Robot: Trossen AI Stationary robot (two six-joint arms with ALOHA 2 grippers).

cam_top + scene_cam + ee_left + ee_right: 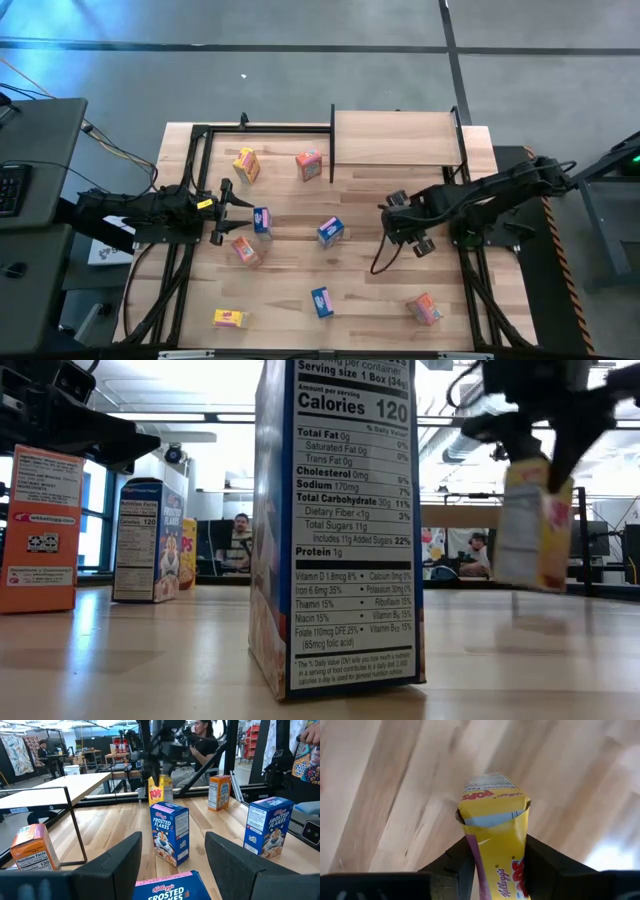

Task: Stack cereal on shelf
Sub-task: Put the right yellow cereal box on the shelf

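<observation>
My right gripper (535,455) hangs over the table's right middle (395,220), shut on a yellow cereal box (495,835), which also shows in the low view (535,525) and the left wrist view (160,790). Several more cereal boxes stand or lie on the tabletop, among them a blue one (330,232) and an orange one (309,165). The shelf (395,138) stands at the far edge, right of centre. My left gripper (232,208) waits at the table's left, level and open, with a blue box (170,832) standing beyond its fingers. My right gripper pinches the yellow box's upper part (492,870) between its two fingers (452,862), one on each of two opposite sides. The fingers come from above, pointing steeply down. The box hangs below them, lifted clear of the table and slightly tilted (530,575).
A blue box (321,301), a yellow box (229,318) and an orange box (424,309) lie near the front edge. Black frame rails (190,180) run along the table's sides. People sit in the room beyond the table (240,535).
</observation>
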